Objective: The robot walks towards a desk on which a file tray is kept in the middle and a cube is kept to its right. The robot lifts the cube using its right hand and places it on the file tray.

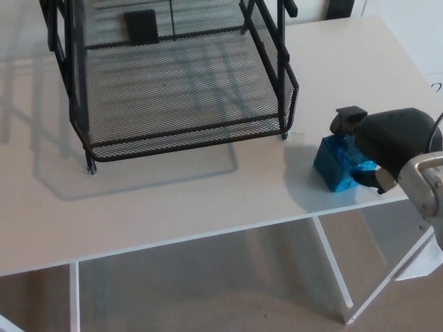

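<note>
Bare surface [304, 158] between cube [336, 166] and file tray [187, 135] is clear; tray's right-side posts and mesh wall block sideways entry, while its low front rim leaves the bottom tier reachable from the front, under the upper tier.

No lettering, label, brand or number can be read on the blue cube [336, 166], the black mesh file tray [187, 142] or the white table [173, 200]. A small dark mark [436, 87] at the picture's right edge, beyond the table, is too small to make out.
</note>
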Robot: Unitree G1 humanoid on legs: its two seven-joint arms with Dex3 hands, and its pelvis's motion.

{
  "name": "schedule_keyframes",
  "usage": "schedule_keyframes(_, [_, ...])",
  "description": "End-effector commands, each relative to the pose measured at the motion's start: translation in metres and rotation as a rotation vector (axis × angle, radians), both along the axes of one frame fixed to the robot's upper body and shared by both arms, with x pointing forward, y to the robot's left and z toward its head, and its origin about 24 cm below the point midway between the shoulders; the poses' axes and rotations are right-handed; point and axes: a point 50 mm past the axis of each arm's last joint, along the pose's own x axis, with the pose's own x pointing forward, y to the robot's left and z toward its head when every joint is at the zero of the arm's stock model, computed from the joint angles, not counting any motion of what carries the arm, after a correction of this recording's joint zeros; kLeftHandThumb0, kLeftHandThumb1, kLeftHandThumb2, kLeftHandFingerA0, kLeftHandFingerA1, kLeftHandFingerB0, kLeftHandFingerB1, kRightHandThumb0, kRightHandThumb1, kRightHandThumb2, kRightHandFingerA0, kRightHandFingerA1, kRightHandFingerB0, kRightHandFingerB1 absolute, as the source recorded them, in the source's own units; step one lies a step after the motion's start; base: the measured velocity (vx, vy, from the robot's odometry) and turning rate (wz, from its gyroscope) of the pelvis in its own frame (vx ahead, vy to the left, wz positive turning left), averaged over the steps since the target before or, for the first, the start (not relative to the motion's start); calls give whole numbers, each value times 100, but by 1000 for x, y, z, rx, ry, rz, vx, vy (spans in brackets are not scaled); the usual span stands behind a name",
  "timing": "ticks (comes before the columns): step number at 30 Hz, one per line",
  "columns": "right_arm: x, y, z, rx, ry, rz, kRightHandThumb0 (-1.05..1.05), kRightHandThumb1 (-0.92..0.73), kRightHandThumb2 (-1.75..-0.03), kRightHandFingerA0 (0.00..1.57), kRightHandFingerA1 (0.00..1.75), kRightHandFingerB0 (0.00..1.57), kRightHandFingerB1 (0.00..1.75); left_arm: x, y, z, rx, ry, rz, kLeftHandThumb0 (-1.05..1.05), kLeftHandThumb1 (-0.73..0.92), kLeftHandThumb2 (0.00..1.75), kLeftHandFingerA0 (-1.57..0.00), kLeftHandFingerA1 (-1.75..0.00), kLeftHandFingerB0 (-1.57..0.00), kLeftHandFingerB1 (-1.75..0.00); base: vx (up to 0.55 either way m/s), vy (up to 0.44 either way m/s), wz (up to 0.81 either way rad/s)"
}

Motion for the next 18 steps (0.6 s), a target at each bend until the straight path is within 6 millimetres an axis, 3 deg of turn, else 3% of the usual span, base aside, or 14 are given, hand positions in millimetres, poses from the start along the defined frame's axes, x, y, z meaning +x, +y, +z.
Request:
schedule_keyframes(1, [-27,-19,-45,-38,189,-1,-23,-80,-70,71,173,61,149,5,5,7,48,-35,-59,-53,79,65,-53,-71,-41,-53,0,0,0])
schedule_keyframes(2, [-24,-22,-39,-4,177,7,-22,-80,-68,71,174,60,151,5,5,9,45,-42,-70,-46,65,106,-55,-76,-35,-61,0,0,0])
schedule_keyframes(5, [-23,-23,-37,12,176,21,-22,-80,-69,71,174,60,151,3,5,8,45,-38,-67,-46,65,106,-55,-76,-35,-61,0,0,0])
schedule_keyframes(7, [-19,-24,-23,14,106,57,-22,-77,-70,74,171,63,144,4,4,7,62,-28,-93,-49,65,107,-54,-76,-33,-61,0,0,0])
schedule_keyframes(8, [-17,-26,-14,24,76,86,-23,-78,-66,75,173,63,146,3,4,7,50,-36,-64,-49,83,64,-50,-77,-44,-56,0,0,0])
schedule_keyframes(9, [-16,-27,-11,31,66,91,-23,-78,-66,75,173,63,146,2,4,7,46,-40,-51,-49,83,64,-50,-77,-44,-56,0,0,0])
schedule_keyframes(10, [-14,-28,-6,40,39,99,-24,-75,-67,77,175,65,149,1,5,6,47,-34,-43,-43,64,106,-52,-72,-33,-59,0,0,0])
schedule_keyframes(11, [-13,-30,3,49,-2,108,-24,-75,-67,77,175,65,149,1,5,5,48,-26,-38,-43,64,106,-52,-72,-33,-59,0,0,0])
schedule_keyframes(12, [-10,-33,12,59,-36,112,-19,-70,-68,96,172,72,140,-1,4,3,47,-24,-24,-45,63,105,-53,-72,-34,-59,0,0,0])
schedule_keyframes(14, [-6,-36,22,115,-92,100,-12,-65,-72,101,167,74,136,0,4,3,47,-23,-22,-44,63,105,-52,-71,-33,-59,0,0,0])
schedule_keyframes(15, [-6,-36,21,116,-91,101,-12,-65,-72,101,167,74,136,0,4,3,47,-23,-22,-44,63,105,-52,-71,-33,-59,0,0,0])
schedule_keyframes(16, [-1,-41,38,141,-135,85,-19,-69,-70,83,173,71,149,0,3,4,57,-22,-61,-41,64,106,-55,-75,-34,-60,0,0,0])
schedule_keyframes(17, [0,-42,42,146,-144,83,-19,-69,-70,83,173,71,149,1,3,3,57,-24,-58,-41,64,106,-55,-75,-34,-60,0,0,0])
schedule_keyframes(18, [2,-43,47,156,-164,79,-20,-69,-72,83,173,71,149,1,3,2,58,-14,-42,-51,81,65,-50,-68,-38,-52,0,0,0])
